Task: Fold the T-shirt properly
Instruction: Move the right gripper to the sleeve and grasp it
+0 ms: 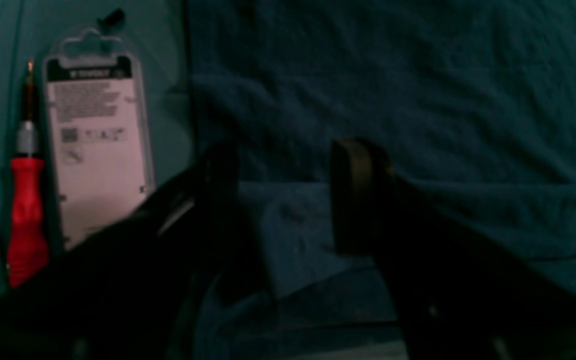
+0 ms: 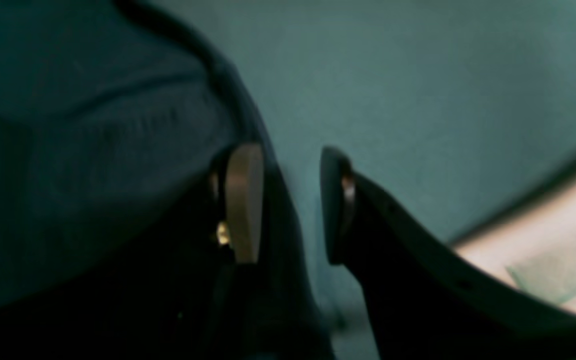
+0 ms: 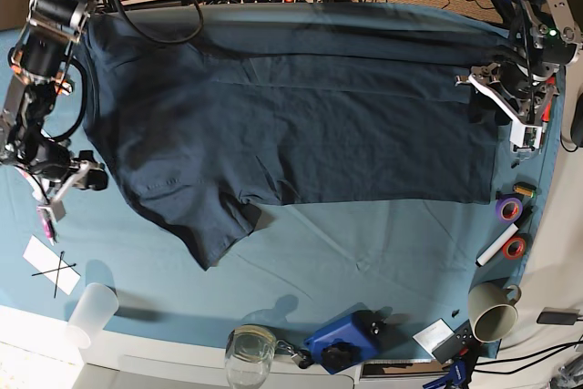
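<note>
T-shirt (image 3: 301, 125), dark navy and short-sleeved, lies spread flat across the upper middle of a desk covered with a lighter teal cloth (image 3: 364, 252). Its far long edge is folded over into a band, and one sleeve (image 3: 214, 225) juts toward the near edge. In the base view the left gripper (image 3: 487, 87) sits at the right-hand end of the shirt, its fingers spread apart well above the dark fabric with nothing between them. The left wrist view shows a red-handled screwdriver (image 1: 27, 200) and a blister pack (image 1: 95, 145) lying on the cloth just beside the shirt's edge. The right gripper (image 3: 68, 190) hovers at the opposite end, just off the shirt's edge, its fingers parted and empty. A mug (image 3: 493, 311), a glass (image 3: 250, 350) and tape rolls (image 3: 511, 228) stand along the near side.
</note>
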`<state>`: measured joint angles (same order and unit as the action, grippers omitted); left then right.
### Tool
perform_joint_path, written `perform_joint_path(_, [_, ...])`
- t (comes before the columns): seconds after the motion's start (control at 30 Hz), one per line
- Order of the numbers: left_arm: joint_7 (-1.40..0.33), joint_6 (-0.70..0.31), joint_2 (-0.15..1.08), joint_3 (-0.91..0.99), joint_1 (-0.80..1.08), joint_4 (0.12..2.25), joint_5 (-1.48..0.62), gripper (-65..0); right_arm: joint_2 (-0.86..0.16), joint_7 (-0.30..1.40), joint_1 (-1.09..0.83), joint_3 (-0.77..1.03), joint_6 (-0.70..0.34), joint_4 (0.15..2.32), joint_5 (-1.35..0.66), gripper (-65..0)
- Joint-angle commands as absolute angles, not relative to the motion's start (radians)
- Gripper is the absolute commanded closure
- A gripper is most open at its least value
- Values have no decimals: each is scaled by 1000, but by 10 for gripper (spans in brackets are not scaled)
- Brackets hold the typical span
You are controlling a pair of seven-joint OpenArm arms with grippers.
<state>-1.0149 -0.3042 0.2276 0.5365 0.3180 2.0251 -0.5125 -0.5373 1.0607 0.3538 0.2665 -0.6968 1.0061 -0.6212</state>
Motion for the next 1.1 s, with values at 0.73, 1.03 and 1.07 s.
perform_joint_path(0.73, [-968, -304, 238, 540, 313, 2040, -522, -279, -565, 1396, 393, 294, -698, 891, -968, 0])
perform_joint_path(1.03, [-956, -304, 233, 540, 314, 2040, -508, -279, -582, 1396, 324, 399, -698, 917, -1211, 0])
perform_joint_path(1.07, [-957, -303, 233, 540, 314, 2040, -503, -279, -582, 1396, 302, 399, -698, 930, -1207, 0])
